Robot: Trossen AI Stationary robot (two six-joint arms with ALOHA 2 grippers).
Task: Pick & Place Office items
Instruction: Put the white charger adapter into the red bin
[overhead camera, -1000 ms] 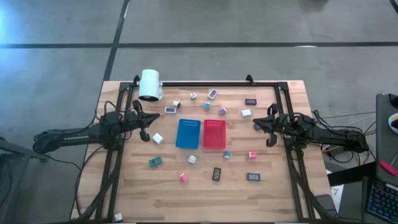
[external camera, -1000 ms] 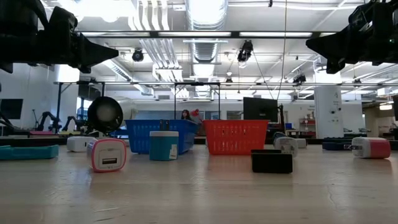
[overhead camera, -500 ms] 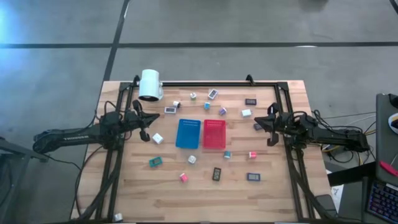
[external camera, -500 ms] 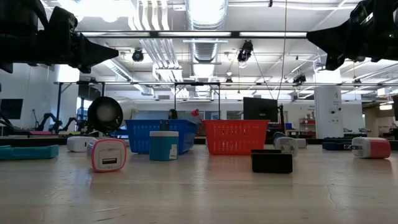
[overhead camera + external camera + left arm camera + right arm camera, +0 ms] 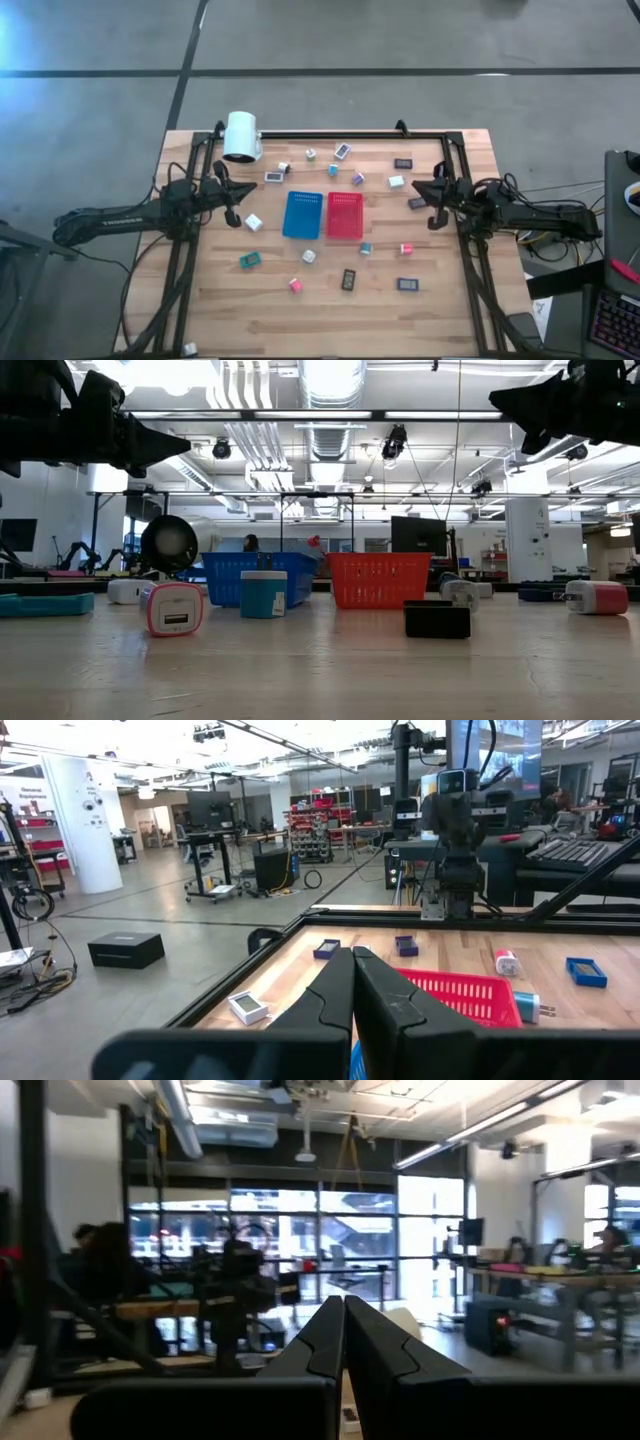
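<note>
Small office items lie scattered on the wooden table [image 5: 330, 310]: a white cube [image 5: 253, 222], a teal one [image 5: 249, 260], a pink one [image 5: 296, 285], and dark flat rectangles [image 5: 349, 279] [image 5: 407, 284]. In the low view a pink-and-white cube [image 5: 172, 608] and a dark block [image 5: 437, 619] rest flat on the tabletop. My left gripper [image 5: 237, 204] [image 5: 352, 960] hovers level at the left side, shut and empty. My right gripper [image 5: 419, 193] [image 5: 343, 1315] hovers at the right side, tipped nose-up, shut and empty.
A blue tray [image 5: 303, 214] and a red tray [image 5: 344, 215] stand side by side at the table's middle. A big white cylinder [image 5: 241, 136] sits at the far left corner. A black frame [image 5: 330, 134] runs along the far edge and both sides.
My right gripper has risen and tipped its fingertips upward, staying shut and empty. The left arm and all items have kept still.
</note>
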